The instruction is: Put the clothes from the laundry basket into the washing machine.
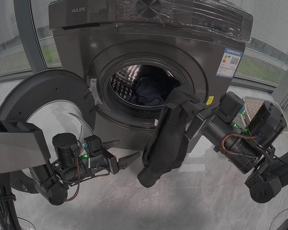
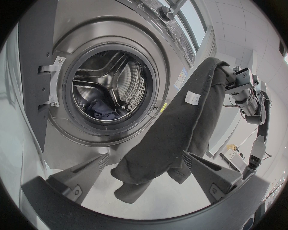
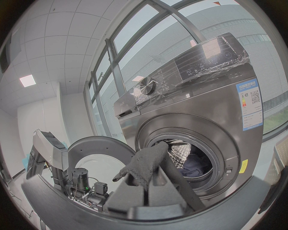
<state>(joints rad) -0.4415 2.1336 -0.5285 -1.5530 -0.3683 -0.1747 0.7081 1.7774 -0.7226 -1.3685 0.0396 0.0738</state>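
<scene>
The washing machine [image 1: 90, 43] has a dark blue cloth [image 1: 150, 90] in its drum, the right fingers [image 3: 168, 194] clench a black garment [image 1: 168, 137] hanging at its mouth, and the left fingers [image 1: 129, 159] are released, low beside it.

Garment [image 1: 167, 134] is black, cloth [image 1: 150, 91] navy, washing machine [image 1: 90, 40] dark grey.

The dark grey front-loading washing machine [image 1: 147, 50] stands with its round door [image 1: 46, 92] swung open. A black fleece garment [image 1: 168, 134], pinched in my right claw [image 3: 146, 179], hangs limp at the right rim of its opening. A crumpled navy cloth [image 1: 150, 91] lies inside it.
</scene>
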